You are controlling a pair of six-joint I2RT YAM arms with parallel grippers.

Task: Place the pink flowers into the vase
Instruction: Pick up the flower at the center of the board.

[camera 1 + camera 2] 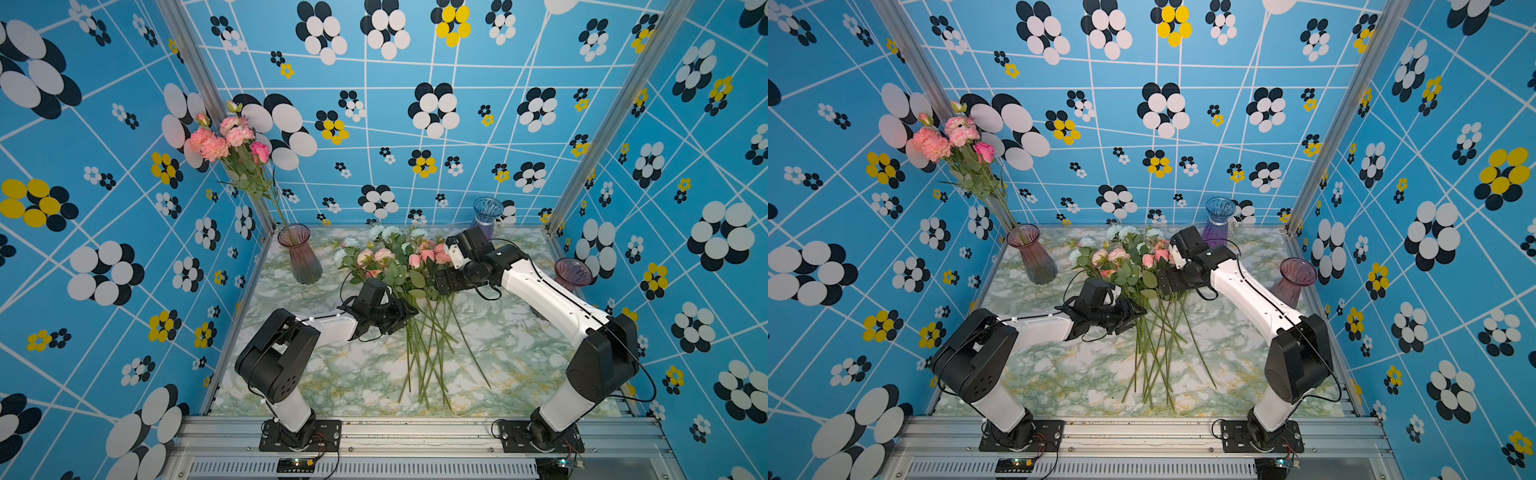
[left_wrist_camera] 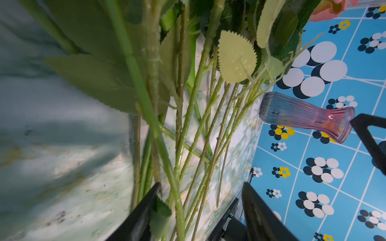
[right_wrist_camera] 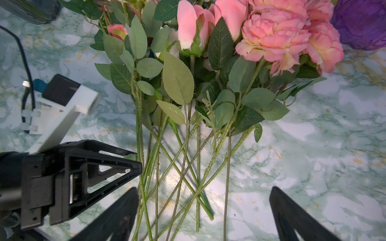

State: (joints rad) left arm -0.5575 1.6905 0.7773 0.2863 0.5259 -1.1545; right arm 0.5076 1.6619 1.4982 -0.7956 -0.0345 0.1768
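Left gripper (image 1: 409, 312) is sitting low at the 9 o'clock edge of the loose pile, jaws partway apart and straddling a few green stems (image 2: 144, 100). In its wrist view a clear gap is showing beside one finger (image 2: 257, 208), so nothing is clamped.

Right gripper (image 1: 439, 286) is hovering at 1 o'clock from the left one, over the leafy part of the pile. Its jaws are standing wide and holding nothing.

Pink flowers (image 1: 428, 254) are lying mid-table on the marble-pattern table (image 1: 332, 374), blooms pointing to 12 o'clock. Their stems are fanning toward 6 and crossing each other. Pale blue-white flowers (image 1: 384, 232) are lying mixed in at the pile's 12 o'clock end.

A second pink bunch (image 1: 224, 139) is standing in the smoky-pink vase (image 1: 301, 259) at the table's 10 o'clock, leaning toward the corner post.

Blue vase (image 1: 486, 214) is standing upright at 1 o'clock. Mauve vase (image 1: 572, 274) is standing at 3 o'clock, partly behind the right arm.
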